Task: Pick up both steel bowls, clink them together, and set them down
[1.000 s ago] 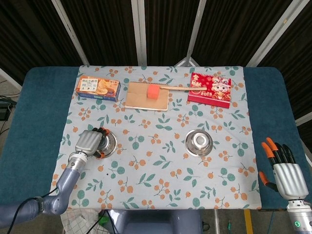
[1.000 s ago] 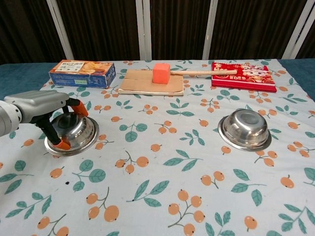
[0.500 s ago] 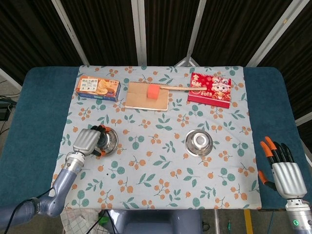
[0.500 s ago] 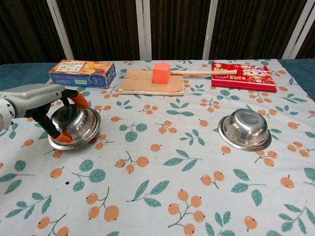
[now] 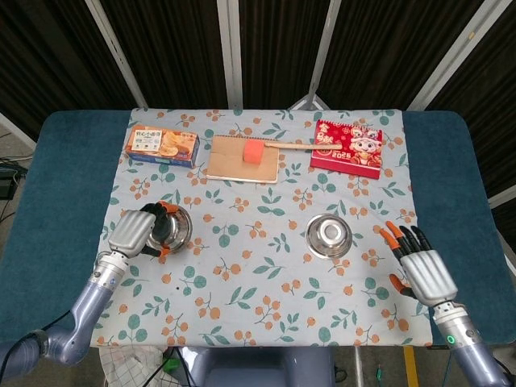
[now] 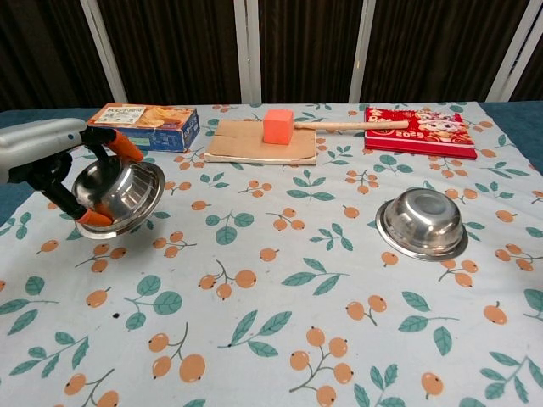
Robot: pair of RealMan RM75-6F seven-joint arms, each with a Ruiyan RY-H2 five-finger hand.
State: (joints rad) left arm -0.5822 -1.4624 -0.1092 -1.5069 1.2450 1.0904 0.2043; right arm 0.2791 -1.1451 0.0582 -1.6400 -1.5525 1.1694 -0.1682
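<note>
The left hand (image 6: 51,161) grips one steel bowl (image 6: 119,197), tilted above the bench (image 6: 280,322). The right hand (image 5: 423,270) holds nothing, fingers (image 5: 395,236) spread, near the other bowl (image 6: 422,223) resting flat.

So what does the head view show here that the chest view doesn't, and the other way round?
Only the head view shows the right robot hand, open with fingers spread, hovering beside the right steel bowl.

Only the chest view shows that the left steel bowl is lifted clear of the cloth and tilted.

Both show the left robot hand gripping that bowl, the right bowl resting on the cloth, the biscuit box, the cardboard sheet, the orange-headed mallet and the red calendar.
</note>
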